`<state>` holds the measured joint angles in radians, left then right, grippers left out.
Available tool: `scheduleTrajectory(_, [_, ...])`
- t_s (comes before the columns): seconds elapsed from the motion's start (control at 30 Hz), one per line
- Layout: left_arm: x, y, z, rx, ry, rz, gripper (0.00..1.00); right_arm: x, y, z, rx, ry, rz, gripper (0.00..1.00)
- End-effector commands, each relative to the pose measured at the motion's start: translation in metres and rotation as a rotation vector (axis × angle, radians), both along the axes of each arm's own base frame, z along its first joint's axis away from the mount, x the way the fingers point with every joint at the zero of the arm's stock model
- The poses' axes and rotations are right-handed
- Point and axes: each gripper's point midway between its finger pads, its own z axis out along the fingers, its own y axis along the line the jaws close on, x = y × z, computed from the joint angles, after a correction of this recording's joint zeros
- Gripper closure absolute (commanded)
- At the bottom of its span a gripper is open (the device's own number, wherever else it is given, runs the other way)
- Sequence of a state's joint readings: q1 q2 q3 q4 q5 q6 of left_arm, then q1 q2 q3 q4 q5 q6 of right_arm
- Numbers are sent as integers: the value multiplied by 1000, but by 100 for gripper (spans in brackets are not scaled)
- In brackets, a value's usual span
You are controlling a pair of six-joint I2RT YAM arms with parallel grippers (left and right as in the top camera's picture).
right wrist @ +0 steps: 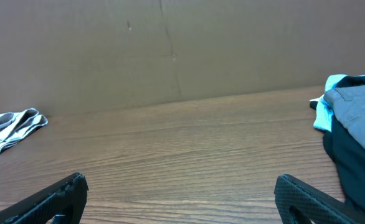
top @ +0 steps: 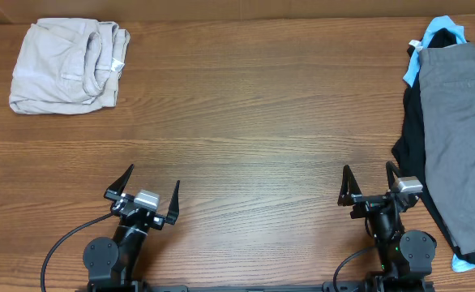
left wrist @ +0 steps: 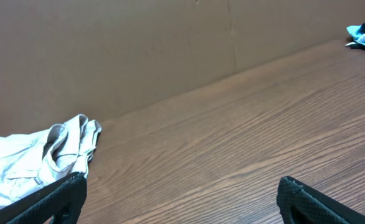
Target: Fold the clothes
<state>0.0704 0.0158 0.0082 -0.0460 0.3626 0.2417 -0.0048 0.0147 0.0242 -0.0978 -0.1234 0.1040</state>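
Observation:
The grey shorts [top: 463,138] lie stretched along the table's right edge, on top of a black garment [top: 412,130] with light-blue cloth [top: 432,32]. Their upper end shows at the right of the right wrist view [right wrist: 360,106]. My left gripper [top: 151,188] is open and empty near the front edge, left of centre; its fingers frame bare wood [left wrist: 181,196]. My right gripper [top: 367,180] is open and empty near the front edge, just left of the shorts; nothing is between its fingers [right wrist: 181,196].
A folded pale beige garment [top: 66,65] lies at the far left corner; it also shows in the left wrist view [left wrist: 33,162] and the right wrist view [right wrist: 8,127]. A brown wall [right wrist: 170,50] stands behind the wooden table [top: 254,122].

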Motion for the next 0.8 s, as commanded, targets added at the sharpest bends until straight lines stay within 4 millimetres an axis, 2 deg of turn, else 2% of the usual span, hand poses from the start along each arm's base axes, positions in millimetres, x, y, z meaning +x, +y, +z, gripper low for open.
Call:
scheduleTrajectory(0.0, [0, -1, 1, -5, -5, 0, 0, 0, 1, 1, 0, -11, 2, 0])
scheduleTrajectory(0.77, [0, -1, 1, -5, -5, 0, 0, 0, 1, 1, 0, -11, 2, 0])
